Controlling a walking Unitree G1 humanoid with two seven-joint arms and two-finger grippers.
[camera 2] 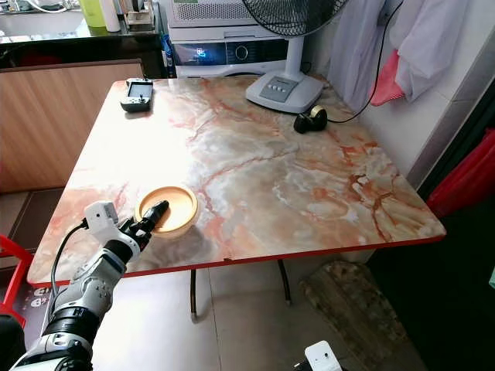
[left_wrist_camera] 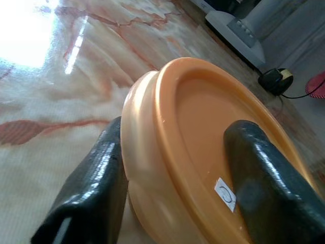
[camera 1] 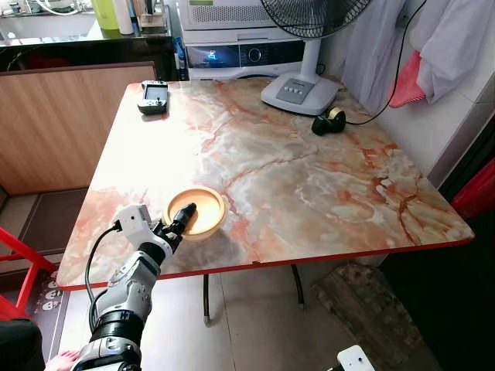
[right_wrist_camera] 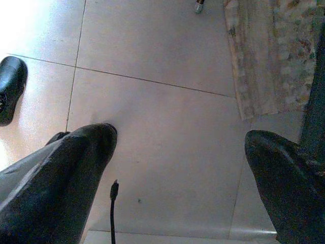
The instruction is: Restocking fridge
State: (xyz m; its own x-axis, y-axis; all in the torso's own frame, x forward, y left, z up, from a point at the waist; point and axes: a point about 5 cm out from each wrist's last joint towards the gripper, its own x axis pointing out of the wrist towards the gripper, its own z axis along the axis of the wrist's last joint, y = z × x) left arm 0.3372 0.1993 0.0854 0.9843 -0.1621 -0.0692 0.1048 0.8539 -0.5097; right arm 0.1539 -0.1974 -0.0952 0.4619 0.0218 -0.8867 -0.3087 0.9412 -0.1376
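A closed tub with an orange lid [camera 1: 199, 207] sits on the marble table [camera 1: 294, 170] near its front left edge. My left gripper [camera 1: 182, 217] reaches over the table's front edge and straddles the tub's near rim. In the left wrist view one black finger [left_wrist_camera: 89, 188] lies against the tub's outer wall and the other [left_wrist_camera: 266, 183] rests over the orange lid [left_wrist_camera: 203, 132], so the gripper is open around the rim. My right gripper [right_wrist_camera: 177, 168] hangs low over the tiled floor, open with nothing between its fingers.
A white fan base [camera 1: 300, 91], a black tape dispenser [camera 1: 329, 122] and a handheld controller [camera 1: 153, 97] lie on the table's far side. Behind stand a white appliance [camera 1: 232, 46] and a wooden counter [camera 1: 54, 116]. A red frame [camera 1: 23, 263] is at the left.
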